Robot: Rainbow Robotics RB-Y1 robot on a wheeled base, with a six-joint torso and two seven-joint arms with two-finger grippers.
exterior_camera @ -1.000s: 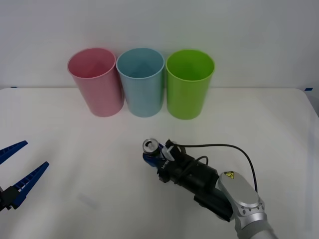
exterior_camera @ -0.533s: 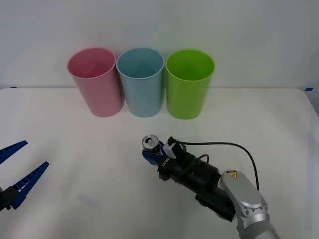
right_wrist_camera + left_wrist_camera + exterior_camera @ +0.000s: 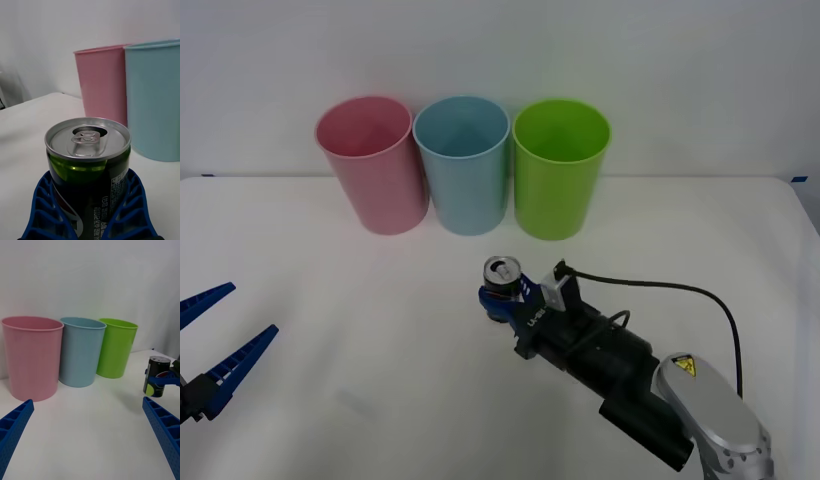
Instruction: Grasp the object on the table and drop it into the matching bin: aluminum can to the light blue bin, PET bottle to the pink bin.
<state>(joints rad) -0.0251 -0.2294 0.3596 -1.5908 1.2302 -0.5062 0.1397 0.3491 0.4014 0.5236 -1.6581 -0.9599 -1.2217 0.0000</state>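
Observation:
The aluminum can (image 3: 502,273), silver-topped with a dark green label, stands upright between the blue fingers of my right gripper (image 3: 503,299), which is shut on its body. It is at the middle of the white table (image 3: 330,290), in front of the gap between the light blue bin (image 3: 463,165) and the green bin. In the right wrist view the can (image 3: 89,161) sits between the fingers (image 3: 43,210), with the pink bin (image 3: 101,82) and light blue bin (image 3: 153,97) behind. My left gripper (image 3: 215,340) rests open at the left edge. From its wrist I see the can (image 3: 155,373) far off.
A lime green bin (image 3: 560,168) stands right of the light blue one, and the pink bin (image 3: 372,165) stands left of it, all three in a row at the table's back. A black cable (image 3: 660,285) loops over my right arm.
My right gripper has carried the can a little to the right and toward the bins. The left arm has stayed still.

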